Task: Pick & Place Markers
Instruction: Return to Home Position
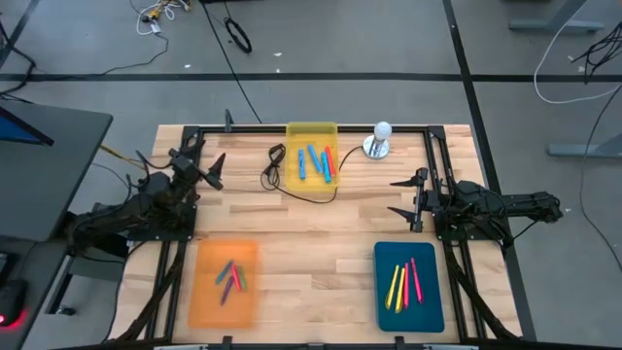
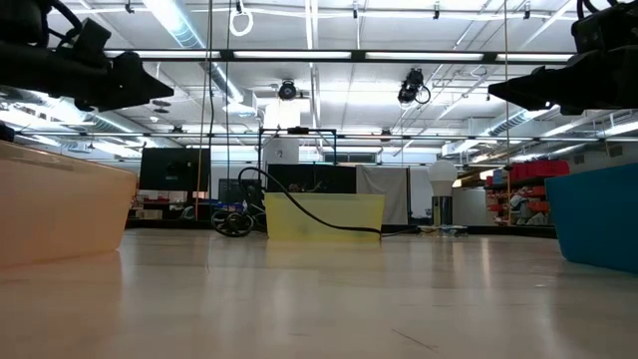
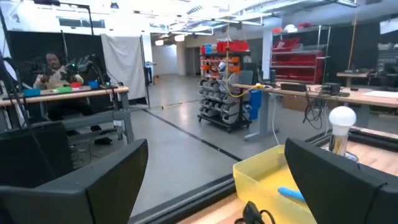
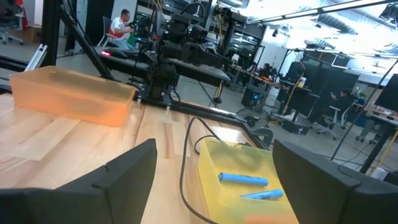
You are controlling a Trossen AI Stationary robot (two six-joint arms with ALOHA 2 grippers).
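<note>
1. The yellow tray (image 1: 311, 129) sits mid-way along the far edge of the table (image 1: 321, 233). In it lie blue markers (image 1: 315, 160) and one red-pink marker (image 1: 329, 161), roughly side by side. The right wrist view shows two of the blue ones flat on the tray's floor.
2. The orange tray (image 1: 204, 303) is at the near left corner. It holds mixed markers (image 1: 231, 278) in blue, pink, purple and green, bunched loosely and partly crossing.
3. The teal tray (image 1: 433, 313) is at the near right corner. Yellow markers (image 1: 395, 285) and pink markers (image 1: 416, 279) lie lengthwise in it, close to parallel.
4. Every marker in view is inside a tray. From table height the tray walls hide what is in them.
5. A black cable (image 1: 275, 173) loops on the wood just beside the yellow tray's left side. A white bulb (image 1: 382, 129) on a round base stands just beside its right side.
6. The left gripper (image 1: 207, 162) hangs over the table's left side, jaws spread, holding nothing.
7. The right gripper (image 1: 400, 195) hangs over the right side, above the teal tray's end of the table. Its jaws are also spread and empty.
</note>
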